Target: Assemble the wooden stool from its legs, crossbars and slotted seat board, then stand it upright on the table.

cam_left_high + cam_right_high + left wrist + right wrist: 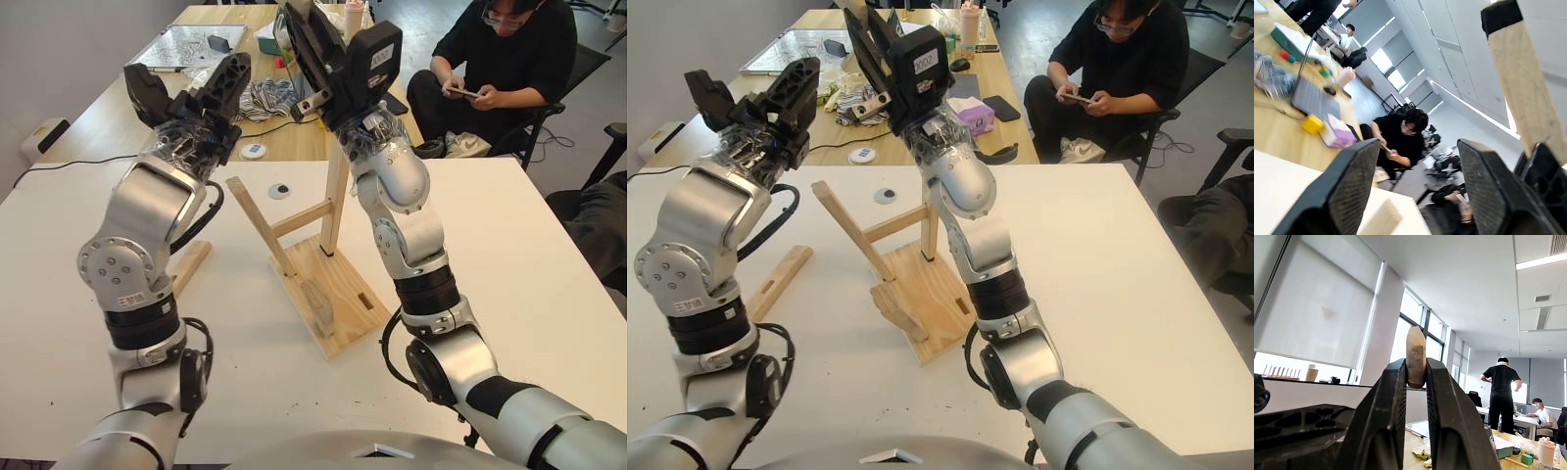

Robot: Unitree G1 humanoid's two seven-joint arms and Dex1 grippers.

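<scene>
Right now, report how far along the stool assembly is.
Done: two legs joined by a crossbar rest on the seat board, which lies flat on the table.
In hand: the right gripper is shut on a wooden piece; the left gripper is open and holds nothing.
Left: a loose wooden piece lies on the table, unfitted. The stool is not yet upright.

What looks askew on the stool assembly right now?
The left leg leans outward at a slant, while the other leg stands upright on the seat board; a crossbar joins them.
</scene>
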